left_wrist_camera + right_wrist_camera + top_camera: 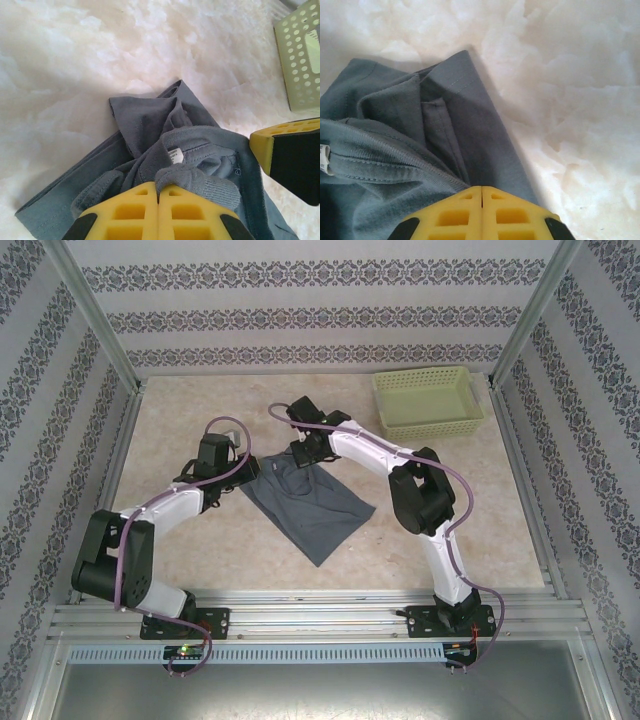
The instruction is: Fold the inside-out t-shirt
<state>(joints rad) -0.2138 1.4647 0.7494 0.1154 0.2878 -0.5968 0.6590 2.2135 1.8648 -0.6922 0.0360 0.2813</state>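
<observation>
While the inside-out t-shirt (315,505) lies near the middle of the counter (190,410), between the two arms, it is not flat. We see a crumpled, partly doubled piece of plain slate blue-grey cloth, with one corner pointing toward the near edge. In the left wrist view the stitched seams show on the outside. A small white label (175,155) sits at the ribbed neck band, and several folds lie one over the other.

We find the left pincer (159,200) fully closed. Its yellow fingers are pressed together, and a bunch of the ribbed neck cloth is gripped at their tips. The right pincer (481,192) is closed too, its tips meeting on a fold of the shirt beside a stitched hem. The two pincers stand near each other at the far side of the shirt.

Seen from above, the right arm's wrist covers the far edge of the shirt, and the left arm's wrist covers its left edge. A light green basket (430,425) stands at the far right corner of the counter, well apart from the cloth. Patterned walls (300,300) close the counter on three sides.
</observation>
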